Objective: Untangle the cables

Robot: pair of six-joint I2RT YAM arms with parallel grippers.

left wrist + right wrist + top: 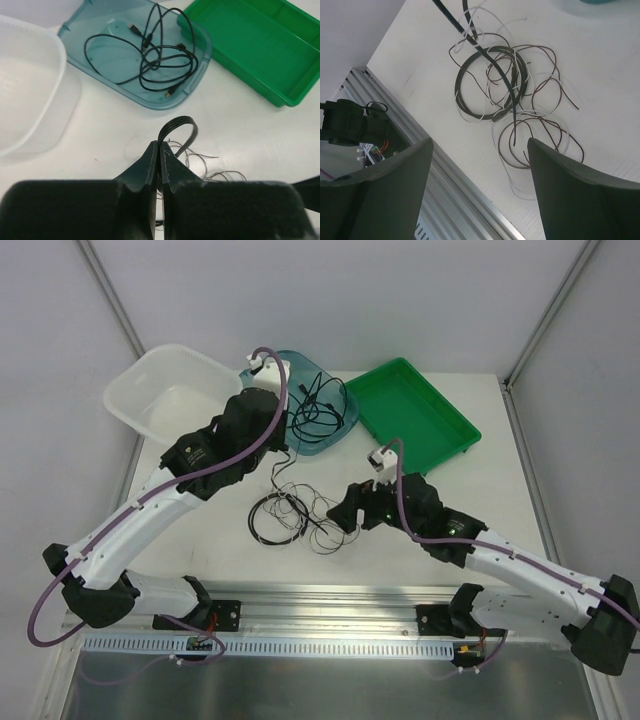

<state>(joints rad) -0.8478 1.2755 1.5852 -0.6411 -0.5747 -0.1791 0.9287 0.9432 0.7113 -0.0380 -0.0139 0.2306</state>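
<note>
The left arm's fingers (159, 155) are pinched tight on a black loop (178, 127) of the cables, holding it up off the counter (100, 135). From the right wrist you can see the strand (485, 51) rising off the pile and running away to the upper left, toward that grip.

The tangle (510, 95) itself is a dark coil with thin brown and pale strands wound through it. It lies flat on the counter between the two arms, just beyond the right arm's fingers (415, 165). Those are spread wide with nothing between them.

So the right arm is the free one, and it's close. The raised strand crosses the coil roughly along the line from the right fingers to the left ones. I'd say the right has to drop onto the brown loops and pin them while the left draws away along that line. Otherwise the whole pile may just drag.

Another black cable (150, 65) sits apart in the blue tray (115, 82).
</note>
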